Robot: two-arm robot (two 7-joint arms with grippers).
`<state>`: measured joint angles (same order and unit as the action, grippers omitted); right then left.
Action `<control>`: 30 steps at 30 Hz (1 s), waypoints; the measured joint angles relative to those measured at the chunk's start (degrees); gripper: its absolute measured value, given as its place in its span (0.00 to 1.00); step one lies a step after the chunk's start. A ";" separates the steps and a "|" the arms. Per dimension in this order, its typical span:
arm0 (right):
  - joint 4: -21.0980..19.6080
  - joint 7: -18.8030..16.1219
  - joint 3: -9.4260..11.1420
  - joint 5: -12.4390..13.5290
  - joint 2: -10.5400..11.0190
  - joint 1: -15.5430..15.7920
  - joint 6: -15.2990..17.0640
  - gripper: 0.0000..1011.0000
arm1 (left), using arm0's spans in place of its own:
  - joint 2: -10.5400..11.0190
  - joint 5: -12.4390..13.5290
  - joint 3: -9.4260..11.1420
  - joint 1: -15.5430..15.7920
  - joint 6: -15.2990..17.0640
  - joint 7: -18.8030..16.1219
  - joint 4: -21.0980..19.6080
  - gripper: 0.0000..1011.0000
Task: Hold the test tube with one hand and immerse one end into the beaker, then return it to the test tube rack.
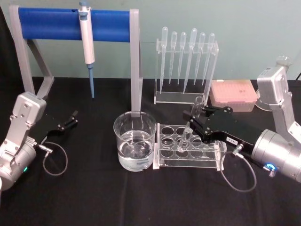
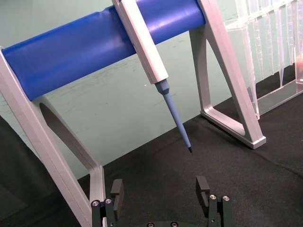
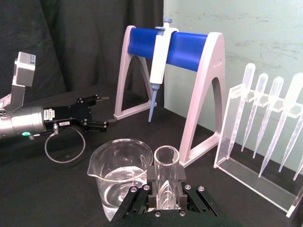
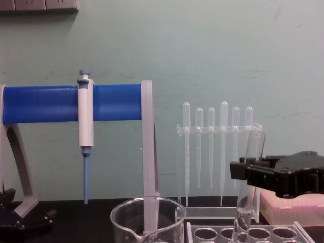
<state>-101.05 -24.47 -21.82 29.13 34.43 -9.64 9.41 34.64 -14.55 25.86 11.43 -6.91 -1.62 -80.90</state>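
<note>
Gripping tilted test tube (image 1: 186, 135) at rack (image 1: 188, 163) | right gripper (image 1: 195, 123) jaws clamped | left gripper (image 1: 70, 118) parked, jaws apart

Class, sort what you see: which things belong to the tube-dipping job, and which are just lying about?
In the job: test tube, held in the right claw; beaker; test tube rack.

Lying about: micropipette; blue stand; pipettes; pink box; idle left claw, far left.
</note>
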 joint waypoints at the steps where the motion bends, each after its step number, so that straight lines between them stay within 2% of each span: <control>1: -0.18 0.01 0.03 -0.14 0.08 -0.05 0.11 0.22 | 0.00 0.00 0.00 0.00 0.00 0.00 0.00 0.99; 17: -3.30 0.17 0.75 -1.04 1.44 -0.85 3.05 0.22 | 0.00 0.00 0.00 0.00 0.00 0.00 0.00 0.99; 30: -4.03 0.14 1.15 0.50 1.93 -1.47 4.60 0.22 | 0.00 0.00 0.00 0.00 0.00 0.00 0.00 0.99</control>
<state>-105.08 -24.33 -20.67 29.63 36.36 -11.11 14.01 34.64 -14.55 25.86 11.43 -6.90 -1.62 -80.90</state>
